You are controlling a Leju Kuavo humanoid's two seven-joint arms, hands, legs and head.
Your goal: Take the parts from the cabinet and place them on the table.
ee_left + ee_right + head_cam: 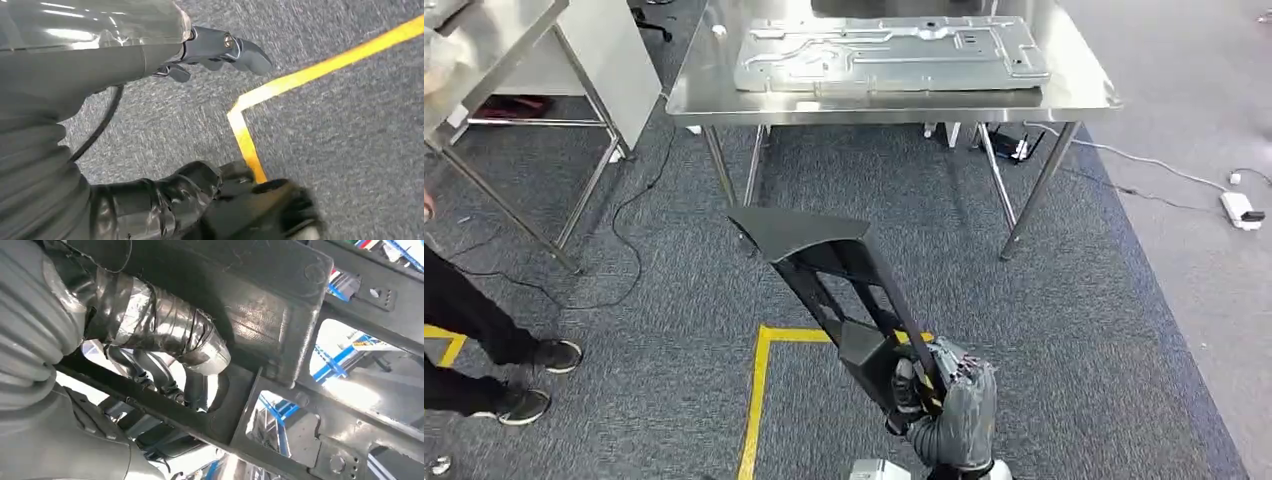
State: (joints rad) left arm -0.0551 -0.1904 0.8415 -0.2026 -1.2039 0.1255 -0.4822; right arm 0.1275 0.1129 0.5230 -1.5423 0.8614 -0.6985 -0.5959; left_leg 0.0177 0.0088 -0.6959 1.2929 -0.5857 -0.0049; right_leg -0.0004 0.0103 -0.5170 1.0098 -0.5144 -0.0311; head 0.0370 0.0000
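**Black frame carried towards the steel table**

A long black open-lattice frame part [829, 275] is gripped at its lower end by the right hand [944, 395], fingers wrapped round a strut. It looks rigid and front-heavy; a mid-frame hold would likely balance it better. The left hand's [220, 50] fingers hang loosely apart, holding nothing. The shiny steel table [1084, 95] stands ahead.

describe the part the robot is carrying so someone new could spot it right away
Start at the steel table at the far side of the grey carpet, with a flat silver metal panel lying on it. Come back toward the robot over the yellow floor tape: the right hand grips a black frame part. Unlike the silver panel, it is black, open-latticed, and held off the floor.
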